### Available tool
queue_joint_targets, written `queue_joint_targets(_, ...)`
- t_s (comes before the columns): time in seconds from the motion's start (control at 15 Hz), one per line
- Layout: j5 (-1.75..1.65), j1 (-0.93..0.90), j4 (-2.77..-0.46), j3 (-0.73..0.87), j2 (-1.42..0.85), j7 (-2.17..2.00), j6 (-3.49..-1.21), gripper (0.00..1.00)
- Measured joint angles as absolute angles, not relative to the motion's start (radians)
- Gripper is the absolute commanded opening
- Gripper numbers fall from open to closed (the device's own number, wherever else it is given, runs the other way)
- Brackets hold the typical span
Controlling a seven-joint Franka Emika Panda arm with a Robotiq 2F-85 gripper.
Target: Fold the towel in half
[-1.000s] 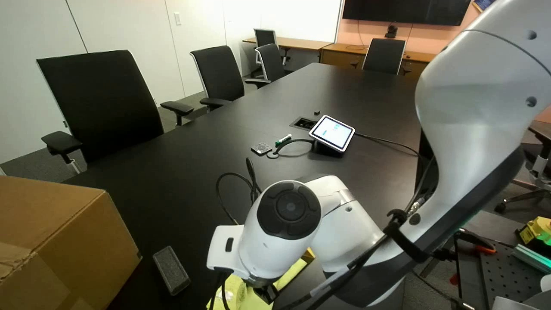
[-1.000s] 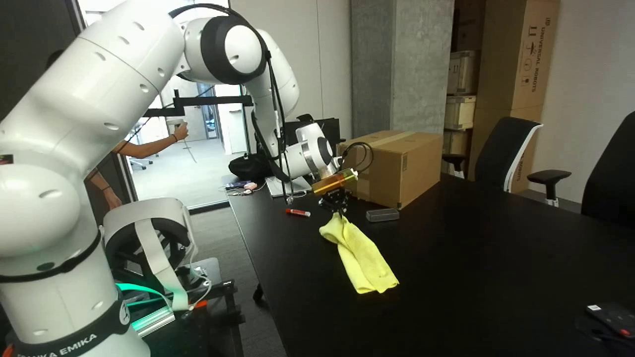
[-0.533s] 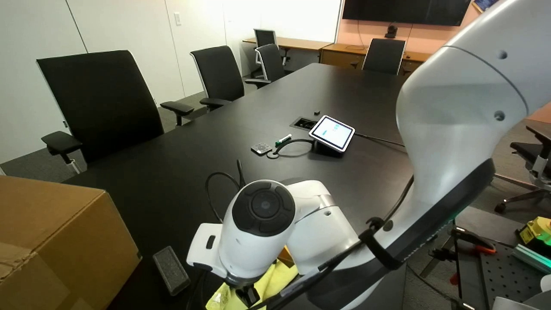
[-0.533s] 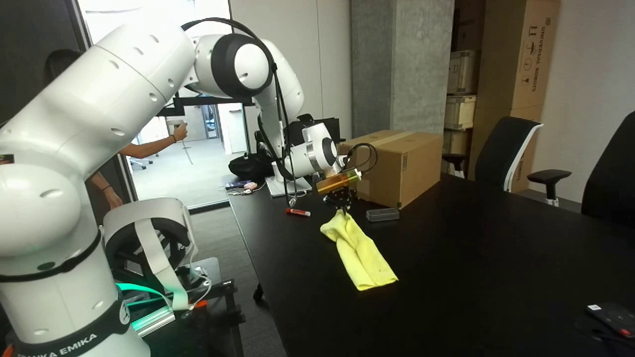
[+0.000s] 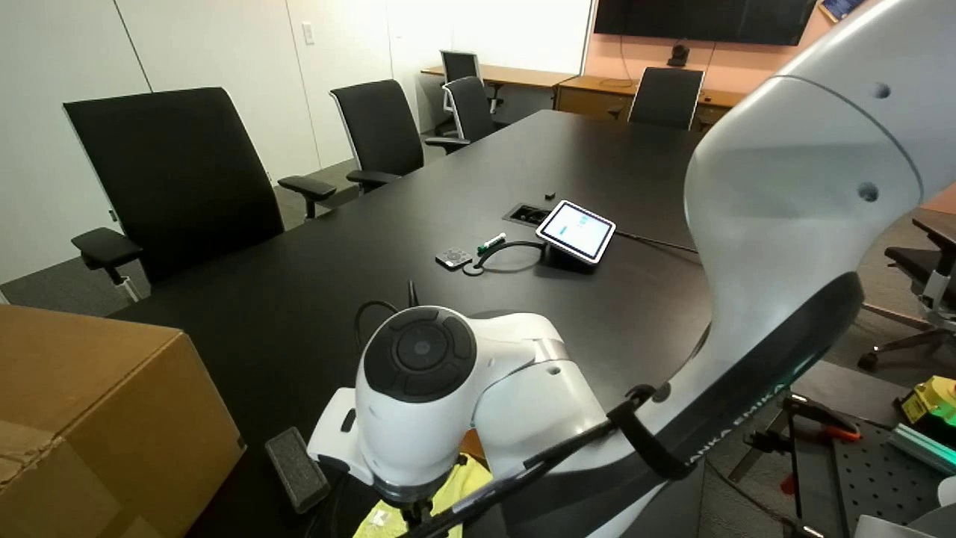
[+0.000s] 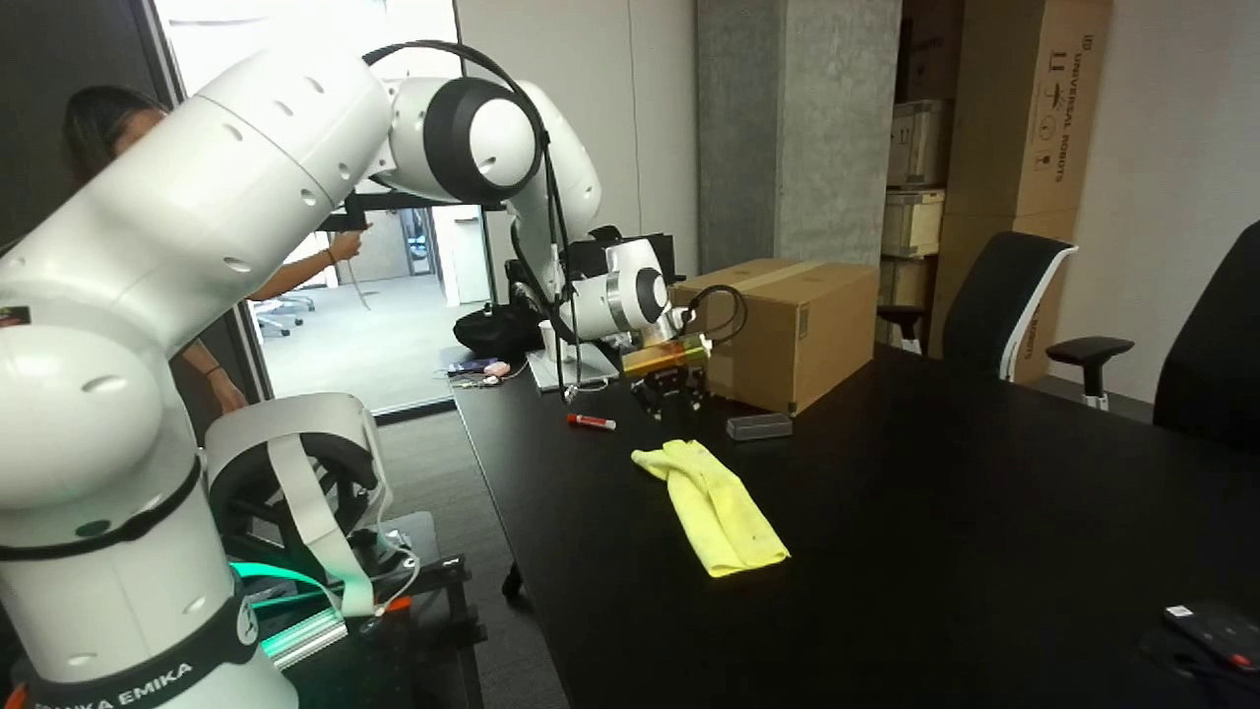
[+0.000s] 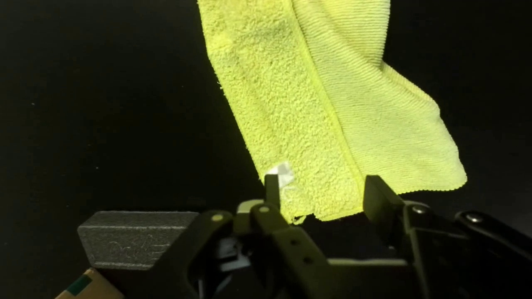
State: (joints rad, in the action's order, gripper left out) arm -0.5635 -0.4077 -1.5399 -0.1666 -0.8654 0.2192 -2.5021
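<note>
Towel (image 6: 724, 517) on the worktop (image 6: 935, 551), lying long and slantwise.
In an exterior view, long axis runs upper left to lower right, squarer end pointing away from gripper (image 6: 677, 407); jaws wide apart.

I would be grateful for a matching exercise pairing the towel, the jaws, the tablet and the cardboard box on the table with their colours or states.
Things
1. Towel
2. Jaws
3. Tablet
4. Cardboard box on the table

Colours or states
A. Open, holding nothing
B. Brown
C. Yellow, with fluffy and ribbed surfaces showing
D. Showing a bright display

Right pairs: 1-C; 2-A; 3-D; 4-B
</note>
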Motion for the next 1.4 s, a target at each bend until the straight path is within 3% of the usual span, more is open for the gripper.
queue_joint_targets(0.13,-0.539,-0.406,-1.534,-0.165,-0.851,0.221,-2.449,1.00)
queue_joint_targets(0.6,-0.520,-0.322,-1.619,-0.083,-0.710,0.213,-2.305,1.00)
queue_joint_targets(1.4,-0.398,-0.094,-2.055,0.013,-0.224,0.063,-1.961,1.00)
